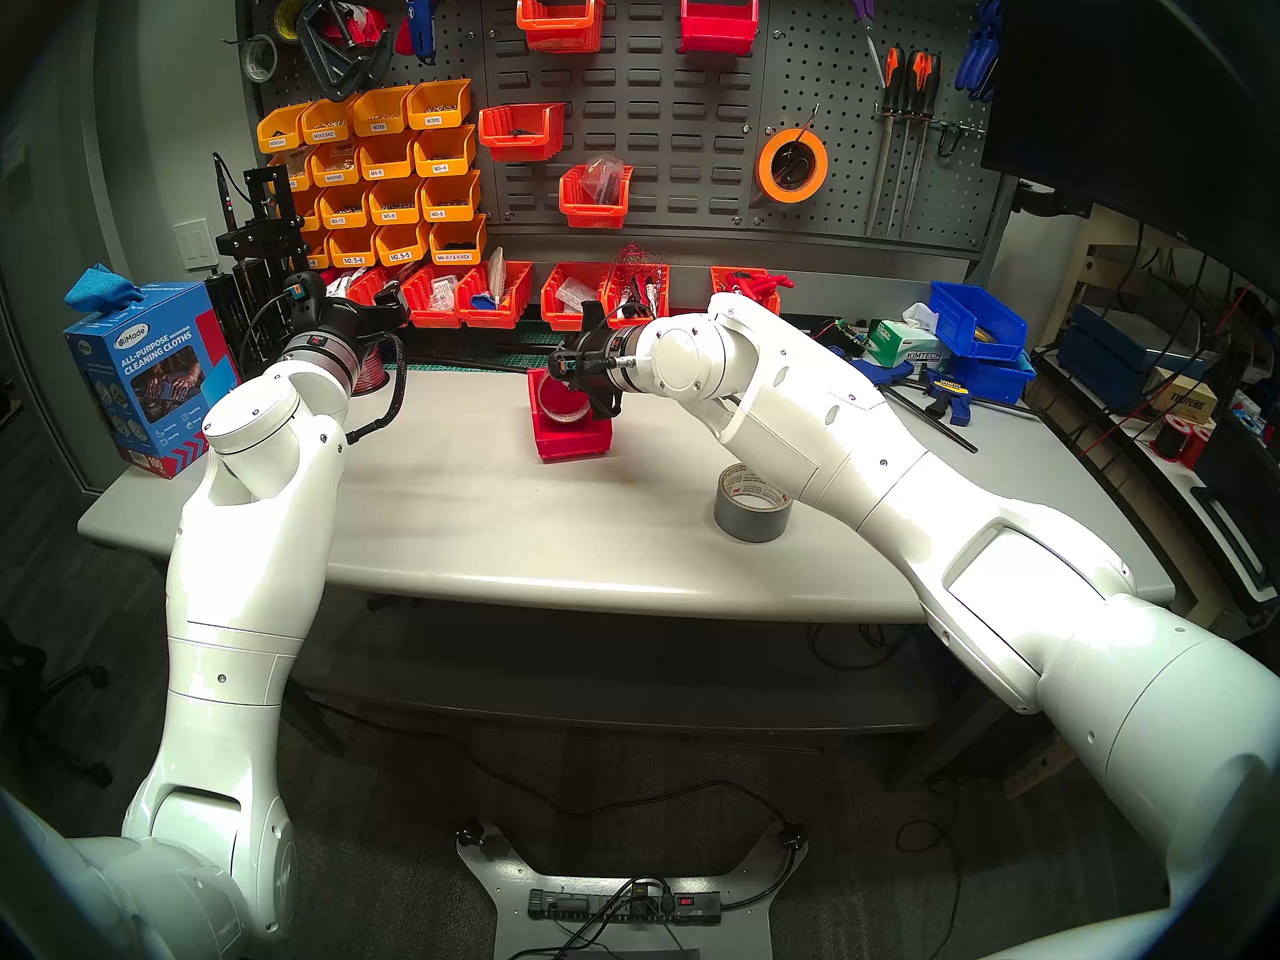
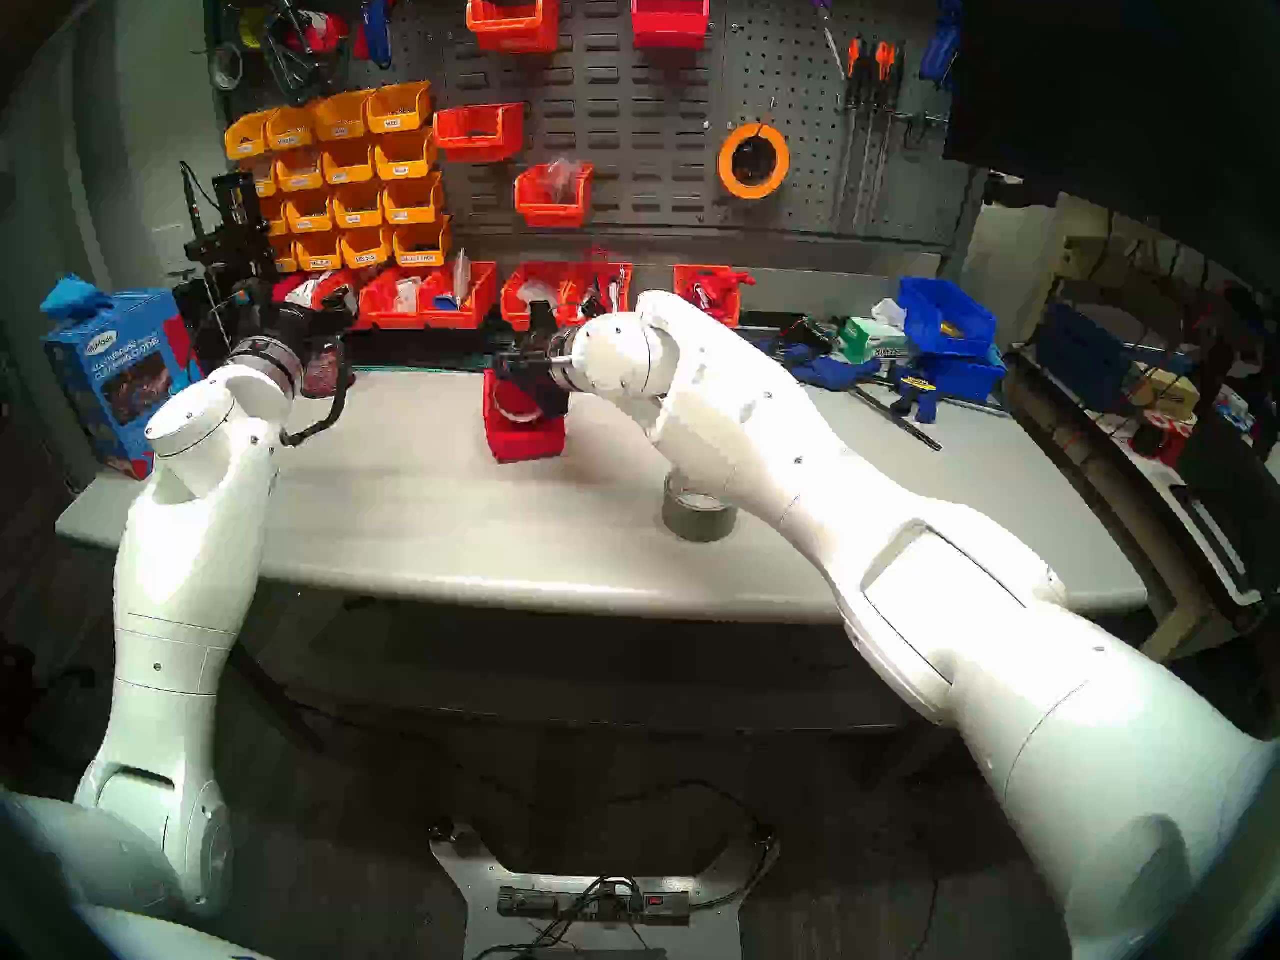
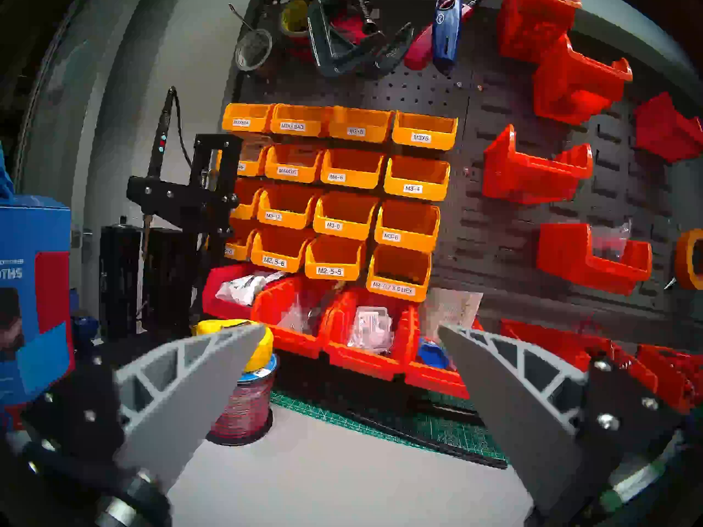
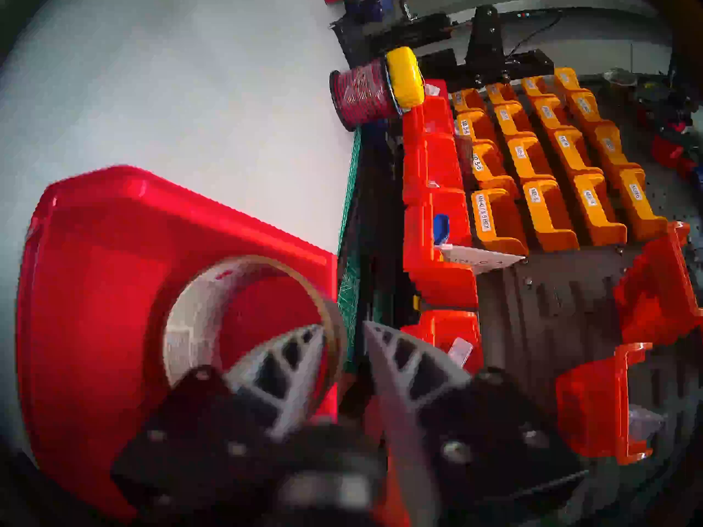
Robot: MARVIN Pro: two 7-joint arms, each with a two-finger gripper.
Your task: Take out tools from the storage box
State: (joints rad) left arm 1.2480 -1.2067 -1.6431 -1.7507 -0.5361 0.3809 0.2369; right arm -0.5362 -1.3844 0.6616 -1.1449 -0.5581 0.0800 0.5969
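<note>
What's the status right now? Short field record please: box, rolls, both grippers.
storage box: red bin mid-table, one tape roll inside
roll in box: duct tape roll on edge, white core showing
roll out: second duct tape roll lying flat on the grey table, under the right arm
right gripper: at the box, fingers astride the roll's wall, one inside the core; grip not confirmed
left gripper: open, empty, off to the left
</note>
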